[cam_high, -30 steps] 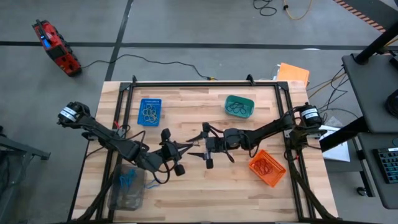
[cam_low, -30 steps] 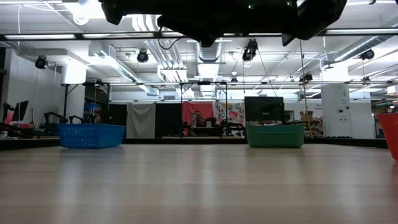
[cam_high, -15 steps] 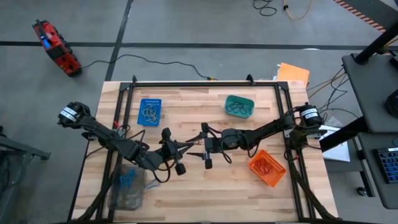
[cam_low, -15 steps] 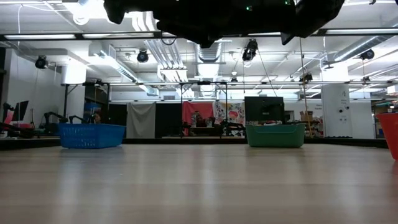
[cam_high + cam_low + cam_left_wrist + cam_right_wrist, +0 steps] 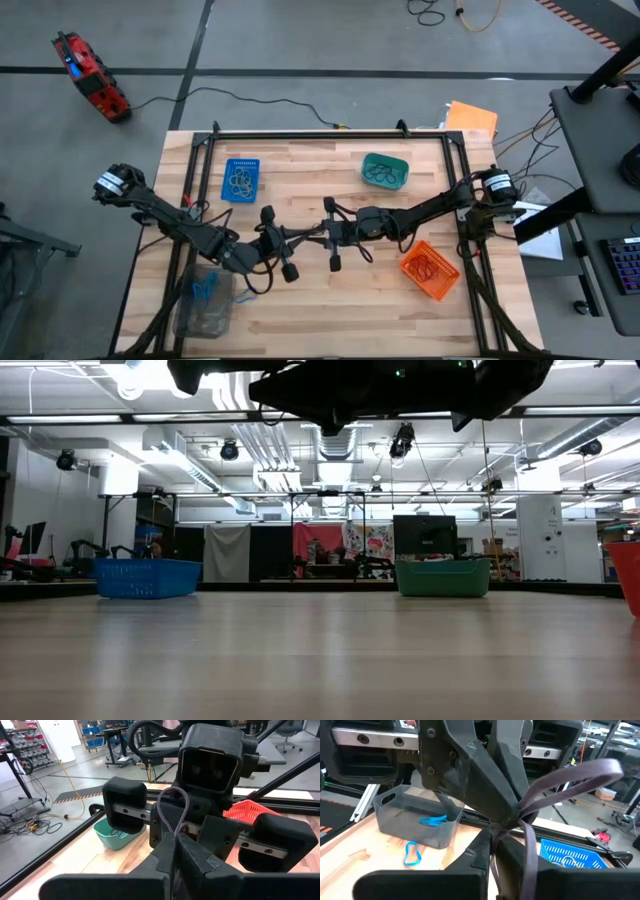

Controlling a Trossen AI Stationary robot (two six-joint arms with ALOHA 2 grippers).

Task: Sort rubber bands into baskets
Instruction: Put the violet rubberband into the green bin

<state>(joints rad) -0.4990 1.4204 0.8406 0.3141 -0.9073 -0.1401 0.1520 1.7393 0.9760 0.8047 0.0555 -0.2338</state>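
Four baskets on pale wood tabletop (image 5: 300, 300): blue basket (image 5: 240, 179), teal basket (image 5: 385, 170), orange basket (image 5: 430, 268), clear basket (image 5: 204, 303). Grey concrete floor (image 5: 300, 50) around. At mid-tabletop, left gripper (image 5: 298, 238) and right gripper (image 5: 318, 236) meeting, both fingers pinched shut on one dark rubber band (image 5: 555, 785), seen only from the wrists.

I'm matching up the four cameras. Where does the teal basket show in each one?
High view: teal basket near the far edge of the table, right of middle.
Low view: right of centre, far across the wood.
Left wrist view: partly hidden, standing on the wood.
Right wrist view: not in it.
Shared landmark: the orange basket, cut by the low view's right edge, also in the left wrist view.
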